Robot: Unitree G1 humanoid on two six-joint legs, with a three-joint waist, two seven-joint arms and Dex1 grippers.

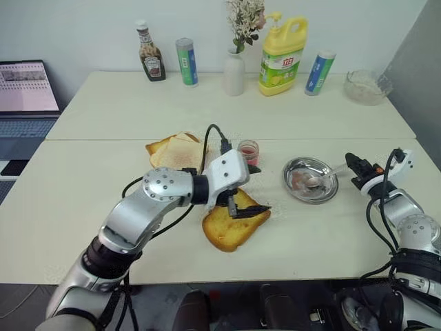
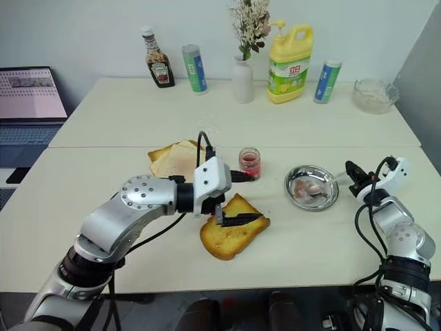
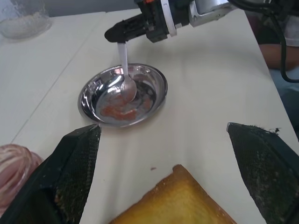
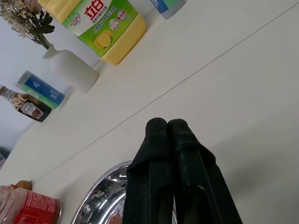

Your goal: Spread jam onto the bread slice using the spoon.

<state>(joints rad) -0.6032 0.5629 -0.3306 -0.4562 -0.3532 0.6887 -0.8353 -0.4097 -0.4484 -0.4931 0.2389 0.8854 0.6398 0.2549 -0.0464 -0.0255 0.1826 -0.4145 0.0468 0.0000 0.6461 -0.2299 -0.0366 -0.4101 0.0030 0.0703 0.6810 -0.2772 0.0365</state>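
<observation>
Spoon (image 3: pixel 126 74) is the pivot of this moment: in the left wrist view its slim handle runs up out of the round steel dish (image 3: pixel 91 93) into the tips of the right gripper (image 3: pixel 122 31), whose two black fingers are pressed together on the handle, while the bowl rests down in the dish among smears of red. Its long axis lies from the dish toward the right gripper, so from the left-eye view it points to the right of the frame, away from the bread.

In that head view the right gripper (image 1: pixel 355 165) sits at the right of the frame, just beside the dish rim. The bread slice (image 1: pixel 231 226) lies at lower centre, well to the left of the dish, so the loaded spoon would have to travel left and toward the bottom of the frame to reach it. The left gripper (image 1: pixel 251 187) is the nearer claw to the bread (it hovers right over the slice's upper edge), fingers spread wide apart and holding nothing.

The slice looks thick, squarish, golden-yellow with a browner crust, and its top appears bare of jam. The jam (image 1: pixel 248 150) stands just above it in a small clear jar, red inside, beside paler slices (image 1: pixel 178 149) at centre.
</observation>
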